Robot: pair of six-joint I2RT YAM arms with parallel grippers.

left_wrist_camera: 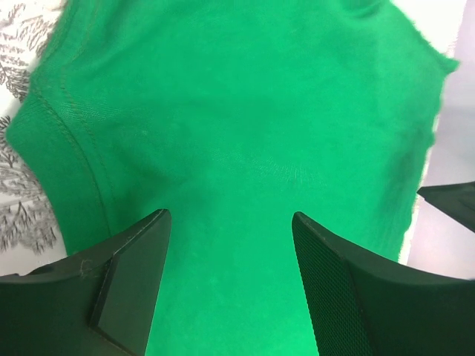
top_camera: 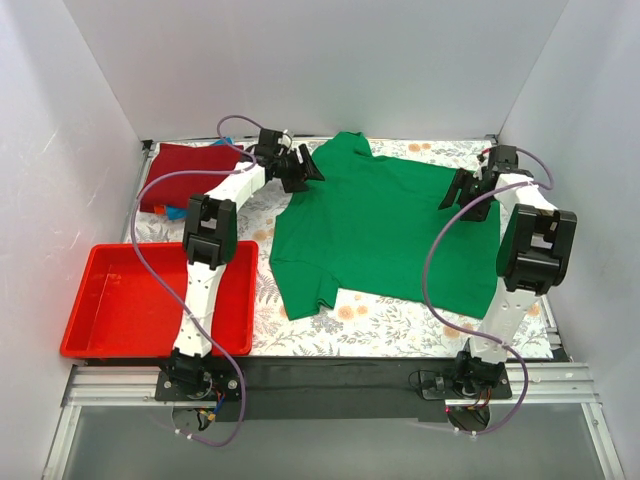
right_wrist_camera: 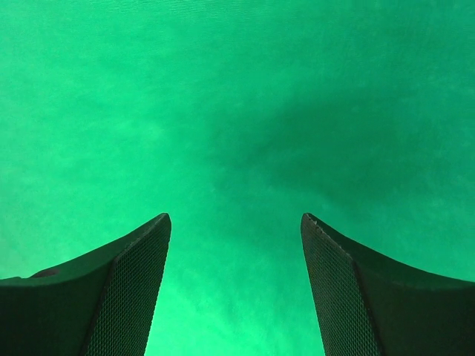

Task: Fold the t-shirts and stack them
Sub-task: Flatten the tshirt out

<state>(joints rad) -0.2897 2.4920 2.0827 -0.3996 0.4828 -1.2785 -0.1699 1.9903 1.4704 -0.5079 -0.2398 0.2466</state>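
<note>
- The left claw is released: its jaws are spread wide with nothing between them. The green t-shirt lies flat directly beneath it, at the shirt's far left corner by a sleeve.
- A stitched seam runs just left of this claw's left finger, and the floral table cover shows beyond it.
- The right claw is also released, jaws apart and gripping nothing. Green cloth fills the space below and ahead of it.
- Whether either claw touches the cloth cannot be told.
- The dark red t-shirt sits folded well to the left of the left claw, with a teal edge showing at its near side.
- The red tray lies to the left of the left claw, closer to the arm bases.
</note>
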